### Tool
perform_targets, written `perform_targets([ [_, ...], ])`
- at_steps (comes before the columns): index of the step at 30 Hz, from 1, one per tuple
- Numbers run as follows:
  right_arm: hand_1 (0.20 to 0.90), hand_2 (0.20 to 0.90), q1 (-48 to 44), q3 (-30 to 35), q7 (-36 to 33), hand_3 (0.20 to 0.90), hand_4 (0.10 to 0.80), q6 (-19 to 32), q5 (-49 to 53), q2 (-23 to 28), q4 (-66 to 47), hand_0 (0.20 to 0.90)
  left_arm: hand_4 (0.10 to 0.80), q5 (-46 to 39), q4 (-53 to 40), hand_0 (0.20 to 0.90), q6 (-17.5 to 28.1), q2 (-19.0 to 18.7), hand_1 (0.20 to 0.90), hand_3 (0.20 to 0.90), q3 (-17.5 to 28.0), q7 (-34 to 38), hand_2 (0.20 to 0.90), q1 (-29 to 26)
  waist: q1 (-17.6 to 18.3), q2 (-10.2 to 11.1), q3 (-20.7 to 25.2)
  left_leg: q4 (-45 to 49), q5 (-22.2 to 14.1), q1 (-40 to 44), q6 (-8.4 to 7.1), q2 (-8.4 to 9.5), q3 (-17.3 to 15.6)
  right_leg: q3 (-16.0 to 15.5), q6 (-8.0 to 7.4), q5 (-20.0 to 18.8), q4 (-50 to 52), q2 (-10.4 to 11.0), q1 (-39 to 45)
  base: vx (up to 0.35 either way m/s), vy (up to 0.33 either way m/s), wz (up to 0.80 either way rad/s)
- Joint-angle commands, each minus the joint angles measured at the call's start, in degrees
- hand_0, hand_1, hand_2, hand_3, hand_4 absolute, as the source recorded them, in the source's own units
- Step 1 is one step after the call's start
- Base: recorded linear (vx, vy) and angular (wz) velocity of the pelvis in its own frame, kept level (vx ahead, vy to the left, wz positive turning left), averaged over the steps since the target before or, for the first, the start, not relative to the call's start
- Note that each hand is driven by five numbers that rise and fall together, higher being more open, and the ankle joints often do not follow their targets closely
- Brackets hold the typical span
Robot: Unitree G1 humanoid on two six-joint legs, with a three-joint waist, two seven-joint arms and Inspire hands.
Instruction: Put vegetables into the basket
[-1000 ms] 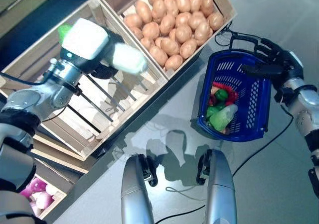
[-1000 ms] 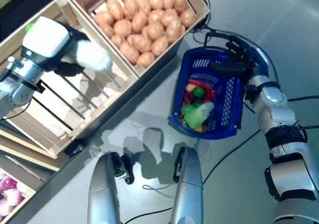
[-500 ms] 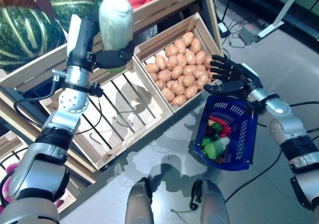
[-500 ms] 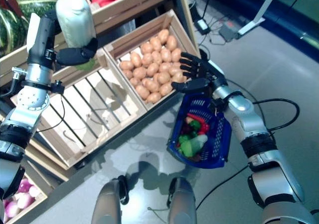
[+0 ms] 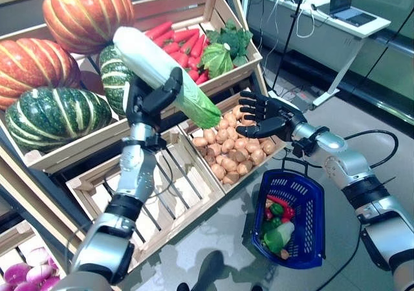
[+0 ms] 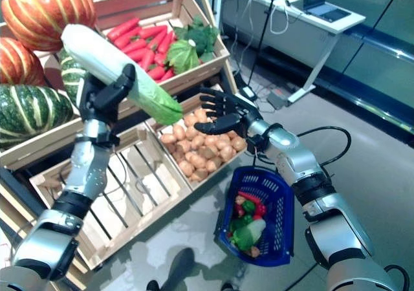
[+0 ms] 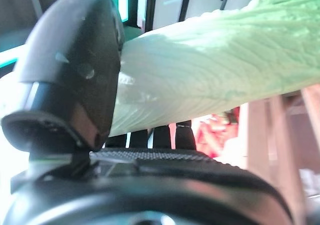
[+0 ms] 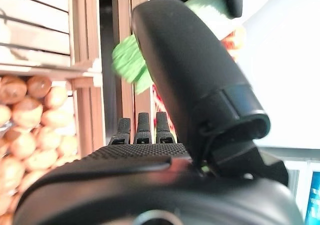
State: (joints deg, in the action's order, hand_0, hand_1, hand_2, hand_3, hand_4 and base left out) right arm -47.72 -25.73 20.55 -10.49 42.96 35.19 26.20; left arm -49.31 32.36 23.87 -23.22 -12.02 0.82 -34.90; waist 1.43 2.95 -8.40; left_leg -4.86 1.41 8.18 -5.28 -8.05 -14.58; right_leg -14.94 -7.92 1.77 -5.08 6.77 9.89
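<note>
A long napa cabbage (image 5: 162, 71), white at one end and leafy green at the other, is held up in the air in front of the produce crates, tilted with its green tip pointing down toward the potato crate (image 5: 236, 152). The left robot hand (image 5: 150, 100) has its fingers and thumb curled round the cabbage's middle. The right robot hand (image 5: 266, 116) hovers just beside the green tip, above the potatoes, with straight, spread fingers and nothing in it. The blue basket (image 5: 309, 204) stands on the floor below the right forearm, with green and red vegetables lying inside. Behind stand pumpkins (image 5: 58, 64) and carrots (image 5: 174, 42).
</note>
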Motion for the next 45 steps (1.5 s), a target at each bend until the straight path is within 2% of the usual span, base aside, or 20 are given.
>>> perform_targets([
  [1, 0.900, 0.900, -6.75, -1.66, 3.25, 0.900, 0.800, 2.10, 0.04, -0.53, 1.52, 0.900, 0.400, 2.97, -3.20, 0.300, 3.82, 0.00, 0.300, 0.300, -0.50, -1.03, 0.300, -1.52, -1.06, 0.11, 9.68, -0.14, -4.45, -1.21, 2.59, 2.11, 0.68, -0.36, 4.41, 0.44, 0.08, -2.57, -2.92, -0.001, -0.014, 0.08],
  [9, 0.900, 0.900, -10.52, -4.11, -0.98, 0.900, 0.800, 3.22, -4.88, -0.42, 2.01, 0.900, 0.400, 8.13, -2.85, 0.300, 1.85, 0.12, 0.300, 0.300, -3.51, -3.07, 0.300, 0.31, -1.62, 0.16, 10.12, -0.14, -5.07, -0.41, 2.96, 2.42, 1.35, 0.09, 4.86, 0.81, 0.08, -2.79, -2.00, 0.017, -0.005, 0.12],
  [18, 0.900, 0.900, -12.28, -6.24, -1.52, 0.900, 0.800, -0.03, -6.67, -2.03, -1.64, 0.900, 0.400, 15.11, -3.96, 0.300, 0.10, 0.05, 0.300, 0.300, -6.51, -3.48, 0.300, 0.93, -1.89, -0.08, 10.33, -0.14, -5.42, -0.01, 3.13, 2.77, 2.09, 0.69, 4.83, 1.09, 0.08, -2.66, -1.36, 0.020, 0.004, -0.01],
  [24, 0.900, 0.900, -11.72, -7.92, 3.75, 0.900, 0.800, -4.67, 0.33, -4.54, -1.59, 0.900, 0.400, 16.23, -4.29, 0.300, -0.53, 0.14, 0.300, 0.300, -8.03, -3.75, 0.300, 0.59, -2.19, -0.06, 10.46, -0.14, -5.64, 0.56, 3.21, 2.83, 2.54, 0.46, 4.90, 1.40, 0.08, -2.47, -0.56, 0.005, 0.002, 0.01],
  [29, 0.900, 0.900, -8.89, -8.47, 11.85, 0.900, 0.800, -10.50, 6.19, -5.52, 0.66, 0.900, 0.400, 17.72, -3.96, 0.300, 0.25, -0.91, 0.300, 0.300, -8.91, -4.75, 0.300, 0.52, -2.56, 0.18, 10.64, -0.14, -5.72, 0.85, 3.17, 2.87, 2.94, 0.05, 4.90, 1.66, 0.08, -2.37, 0.02, 0.002, -0.001, 0.05],
  [38, 0.900, 0.900, -7.30, -8.35, 24.07, 0.900, 0.800, -15.44, 5.65, -4.95, 11.43, 0.900, 0.400, 14.95, -3.51, 0.300, 2.16, -1.92, 0.300, 0.300, -9.53, -6.32, 0.300, -0.15, -3.25, 0.42, 10.95, -0.14, -5.68, 1.04, 3.20, 2.95, 3.26, -0.54, 4.86, 1.71, 0.08, -2.31, 0.18, 0.000, -0.003, 0.04],
  [45, 0.900, 0.900, -5.75, -7.23, 24.84, 0.900, 0.800, -17.74, 5.01, -5.86, 19.12, 0.900, 0.400, 13.48, -3.81, 0.300, 2.61, -1.85, 0.300, 0.300, -9.79, -6.19, 0.300, -0.53, -3.59, 0.35, 10.98, -0.14, -5.66, 1.17, 3.31, 3.03, 3.47, -0.67, 4.96, 1.69, 0.08, -2.35, 0.25, 0.000, 0.000, 0.00],
])
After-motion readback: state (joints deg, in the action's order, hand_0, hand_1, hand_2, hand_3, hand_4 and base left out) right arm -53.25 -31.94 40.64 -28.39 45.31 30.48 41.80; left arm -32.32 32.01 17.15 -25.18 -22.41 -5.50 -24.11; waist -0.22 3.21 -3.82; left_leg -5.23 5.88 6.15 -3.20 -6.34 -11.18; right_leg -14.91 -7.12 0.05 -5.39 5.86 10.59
